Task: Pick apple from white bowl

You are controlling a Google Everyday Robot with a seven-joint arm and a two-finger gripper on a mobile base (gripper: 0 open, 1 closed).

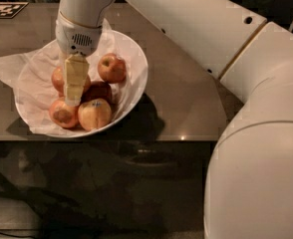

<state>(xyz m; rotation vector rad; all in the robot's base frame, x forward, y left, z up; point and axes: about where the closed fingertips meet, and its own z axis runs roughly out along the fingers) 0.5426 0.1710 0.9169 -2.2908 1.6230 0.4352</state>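
Claw (73, 99) hangs inside the white bowl (136, 59) — left of centre.

surface: dark brown glossy tabletop (186, 83) across the upper half | marker: black-and-white tag (4, 9) flat at its far left corner | below front edge: dark, faint reflections | light: dim, warm | gripper (73, 101): low above the tabletop's left part
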